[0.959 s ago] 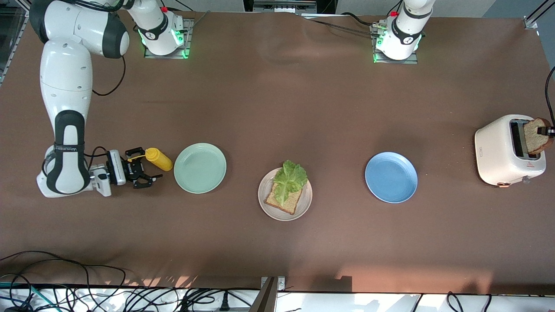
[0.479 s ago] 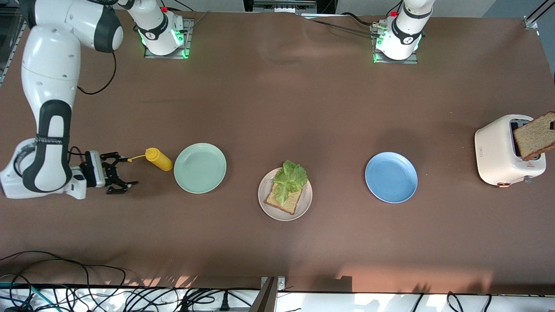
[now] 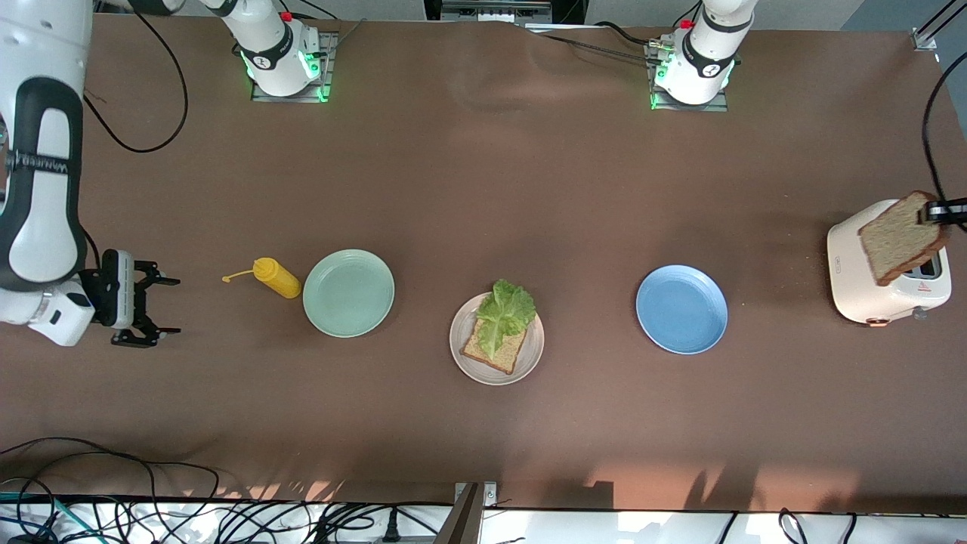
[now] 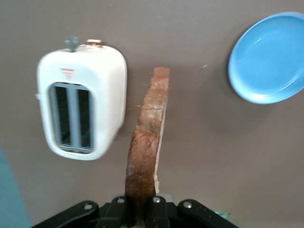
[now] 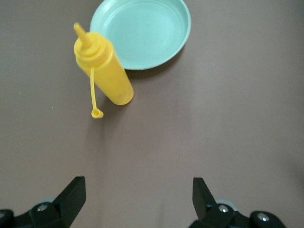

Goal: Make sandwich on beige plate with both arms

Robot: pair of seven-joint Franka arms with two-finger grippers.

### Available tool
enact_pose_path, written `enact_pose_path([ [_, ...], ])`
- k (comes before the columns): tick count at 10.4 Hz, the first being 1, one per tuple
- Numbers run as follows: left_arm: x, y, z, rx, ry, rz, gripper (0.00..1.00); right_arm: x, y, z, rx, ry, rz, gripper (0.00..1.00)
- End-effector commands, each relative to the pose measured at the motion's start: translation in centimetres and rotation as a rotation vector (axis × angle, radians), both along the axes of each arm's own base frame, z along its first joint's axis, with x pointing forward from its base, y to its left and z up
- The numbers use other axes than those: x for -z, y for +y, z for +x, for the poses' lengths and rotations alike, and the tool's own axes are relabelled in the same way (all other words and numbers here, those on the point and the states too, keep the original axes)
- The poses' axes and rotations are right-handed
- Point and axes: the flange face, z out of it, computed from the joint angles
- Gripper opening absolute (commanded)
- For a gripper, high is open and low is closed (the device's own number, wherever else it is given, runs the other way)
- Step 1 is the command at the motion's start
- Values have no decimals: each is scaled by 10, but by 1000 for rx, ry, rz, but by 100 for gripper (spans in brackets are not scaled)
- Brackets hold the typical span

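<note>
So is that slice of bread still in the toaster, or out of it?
Out. The left gripper is shut on the bread slice and holds it in the air over the toaster, whose two slots show empty in the left wrist view.

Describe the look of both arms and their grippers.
Both arms are glossy white with dark grey joint bands; the right arm carries small grey lettering and a looping black cable. Bases glow green. The right gripper and left gripper are black, with angular jaws.

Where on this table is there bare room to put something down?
Bare cloth lies between the mint-green plate and beige plate, and between that and the blue plate. The widest stretch runs from the plates up to the arm bases. Only the beige plate is crowded, with bread and lettuce.
</note>
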Motion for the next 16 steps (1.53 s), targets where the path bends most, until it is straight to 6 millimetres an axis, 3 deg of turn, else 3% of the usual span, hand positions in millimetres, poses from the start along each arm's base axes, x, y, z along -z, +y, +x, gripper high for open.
enact_pose_path([
  [1, 0, -56, 5, -123, 10, -19, 0, -42, 17, -31, 197, 19, -32, 100],
  [4, 14, -124, 16, -228, 45, -79, 0, -81, 24, -49, 455, 81, -116, 100],
  [7, 31, -177, 33, -326, 31, -159, 0, -123, 51, -58, 675, 97, -186, 100],
  [10, 63, -250, 49, -416, 22, -172, 0, -146, 72, -69, 897, 156, -232, 100],
  [13, 80, -313, 65, -556, -35, -259, 0, -173, 92, -82, 1152, 215, -265, 100],
  [16, 119, -370, 78, -657, -60, -347, 0, -205, 110, -99, 1364, 214, -357, 100],
])
